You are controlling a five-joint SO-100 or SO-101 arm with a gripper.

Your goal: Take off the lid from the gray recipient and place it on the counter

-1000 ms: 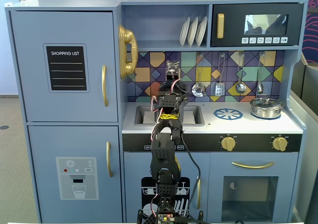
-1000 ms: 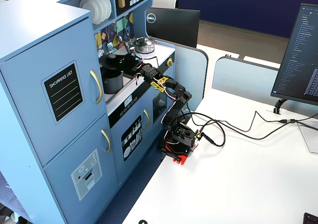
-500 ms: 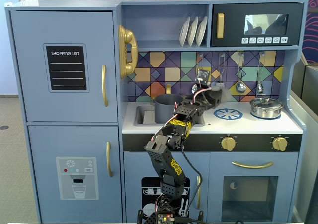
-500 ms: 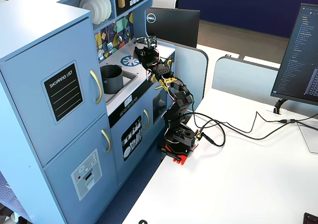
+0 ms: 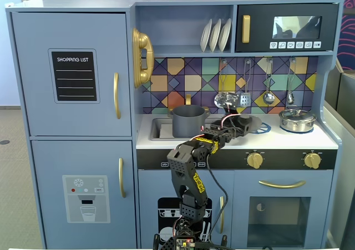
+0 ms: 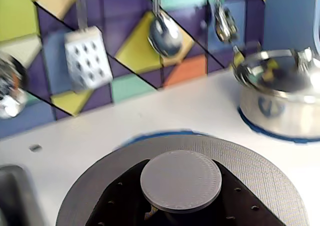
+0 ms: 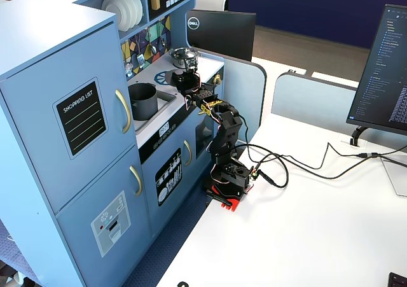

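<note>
Gripper (image 5: 244, 122) clamped on lid (image 6: 200, 156) by its knob (image 6: 181, 181), held over counter (image 6: 165, 116) btwn uncovered gray pot (image 5: 188, 120) in sink and silver pot (image 5: 297, 120). Contact w/ counter: cannot tell.

The arm (image 5: 188, 175) rises from its base, bends at the elbow and reaches forward over the surface (image 5: 288, 139). Its tool (image 5: 248, 123) sits low, to the right of the gray recipient (image 5: 188, 121) in this fixed view. In the wrist view its fingers (image 6: 120, 196) are clamped on the knob of the lid (image 6: 240, 161).
</note>
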